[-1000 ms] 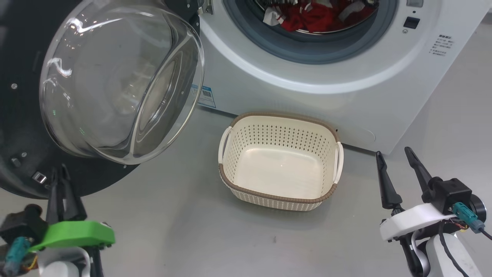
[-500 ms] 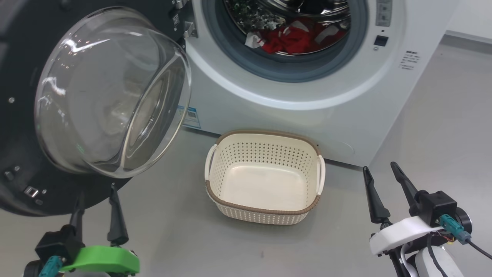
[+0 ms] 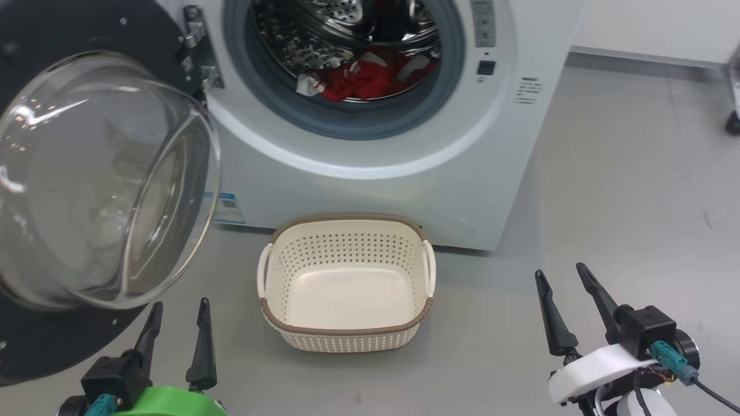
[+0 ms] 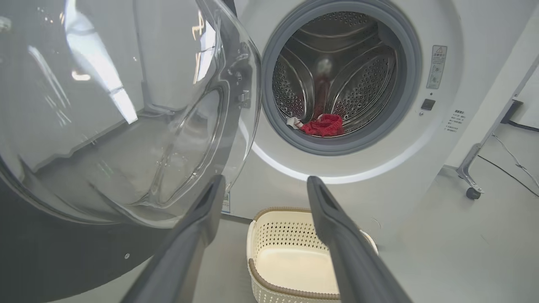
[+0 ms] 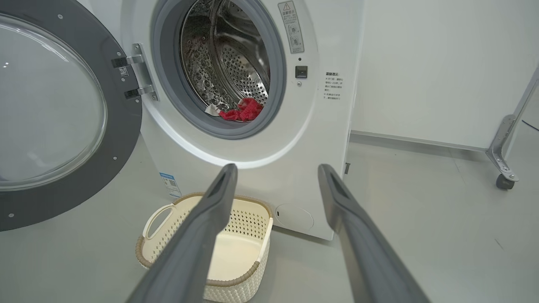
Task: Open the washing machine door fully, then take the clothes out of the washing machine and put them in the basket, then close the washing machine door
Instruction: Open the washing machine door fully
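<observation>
At the upper left of the head view the washing machine door (image 3: 98, 179) stood swung wide on its hinges, glass bowl bulging toward me and black ring well clear of the drum mouth; I judged the first step, opening it fully, done or all but done.

At the top centre, inside the washing machine (image 3: 370, 173), the clothes (image 3: 361, 81) lay as a red heap with white trim, low at the front of the steel drum and just behind the grey gasket; the left wrist view showed the same small red bundle at the bottom of the drum. The basket (image 3: 347, 332) sat on the floor (image 3: 578, 202) at the centre of the frame, just in front of the machine's base and below the opening; its cream bottom was bare, so no garment was in it yet.

At the lower left my left gripper (image 3: 180, 304) had its two fingers spread wide with nothing between them, near the door's lower edge but apart from it; at the lower right my right gripper (image 3: 559, 271) was likewise wide open and empty over bare floor, well apart from the basket.

By my reckoning most of the job was left: reaching into the drum, lifting the garments out, dropping them in the basket, then swinging the door shut.
</observation>
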Robot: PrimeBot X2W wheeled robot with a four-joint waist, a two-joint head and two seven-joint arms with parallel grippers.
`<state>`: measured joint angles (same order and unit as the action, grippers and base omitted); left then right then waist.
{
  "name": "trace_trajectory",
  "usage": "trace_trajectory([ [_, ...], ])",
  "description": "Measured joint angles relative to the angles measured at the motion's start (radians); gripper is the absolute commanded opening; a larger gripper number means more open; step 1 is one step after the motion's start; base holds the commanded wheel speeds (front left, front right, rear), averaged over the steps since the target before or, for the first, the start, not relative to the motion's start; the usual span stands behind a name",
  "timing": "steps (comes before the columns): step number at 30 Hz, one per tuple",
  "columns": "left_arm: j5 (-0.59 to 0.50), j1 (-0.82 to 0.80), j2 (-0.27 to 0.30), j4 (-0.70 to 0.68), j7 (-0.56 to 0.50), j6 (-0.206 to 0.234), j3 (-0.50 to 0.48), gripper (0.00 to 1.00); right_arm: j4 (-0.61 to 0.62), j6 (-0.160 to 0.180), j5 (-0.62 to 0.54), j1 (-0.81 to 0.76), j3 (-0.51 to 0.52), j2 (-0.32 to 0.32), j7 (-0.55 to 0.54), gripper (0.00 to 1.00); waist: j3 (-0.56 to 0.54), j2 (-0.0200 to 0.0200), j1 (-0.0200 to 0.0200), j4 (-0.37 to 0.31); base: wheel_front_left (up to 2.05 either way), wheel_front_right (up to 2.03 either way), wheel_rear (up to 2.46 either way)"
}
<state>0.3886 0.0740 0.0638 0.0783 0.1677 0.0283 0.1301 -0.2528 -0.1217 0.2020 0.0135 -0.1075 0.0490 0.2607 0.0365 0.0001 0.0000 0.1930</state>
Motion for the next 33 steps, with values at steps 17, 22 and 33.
trace_trajectory([
  [17,-0.014,0.036,0.021,-0.033,-0.034,-0.003,0.013,1.00,0.021,0.010,0.009,-0.042,-0.008,-0.003,0.000,1.00,-0.022,0.0000,0.0000,-0.176,0.00,0.00,0.00],
  [22,-0.014,0.038,0.021,-0.040,-0.039,-0.002,0.021,1.00,0.024,0.011,0.011,-0.044,-0.007,-0.004,0.000,1.00,-0.021,0.0000,0.0000,-0.203,0.00,0.00,0.00],
  [33,-0.022,0.039,0.021,-0.049,-0.053,-0.001,0.032,1.00,0.037,0.020,0.021,-0.047,0.000,-0.005,0.000,1.00,-0.017,0.0000,0.0000,-0.217,0.00,0.00,0.00],
])
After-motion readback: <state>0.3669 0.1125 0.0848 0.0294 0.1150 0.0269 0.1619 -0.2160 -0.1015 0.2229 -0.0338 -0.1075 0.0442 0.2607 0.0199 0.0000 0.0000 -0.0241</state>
